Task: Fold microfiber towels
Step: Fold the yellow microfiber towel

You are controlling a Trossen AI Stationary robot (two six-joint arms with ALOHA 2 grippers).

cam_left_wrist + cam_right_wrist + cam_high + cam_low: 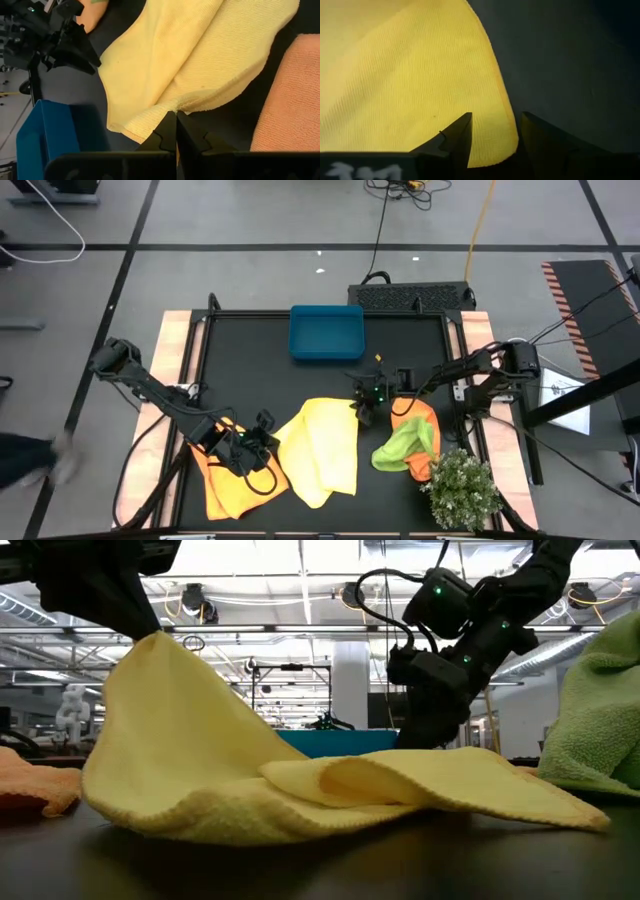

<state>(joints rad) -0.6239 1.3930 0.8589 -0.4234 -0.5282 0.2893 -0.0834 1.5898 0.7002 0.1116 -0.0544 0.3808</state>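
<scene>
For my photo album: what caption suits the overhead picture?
Left gripper pinches the yellow towel while the right gripper opens.

2 dark arms, green lights, cables.

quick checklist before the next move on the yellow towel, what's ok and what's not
1. Left tool shut on the yellow towel, pinching its edge: ok.
2. That edge is raised off the table, seen from the low view: ok.
3. Right tool open over the towel's far corner, fingers astride the hem and holding nothing: ok.
4. Towel lying flat for a fold: not ok, a loose ridge bulges across its middle.
5. Green towel heaped on an orange towel beside the yellow one; touching or apart: cannot tell.
6. Other orange towel lies under the left arm, in the way: cannot tell.
</scene>
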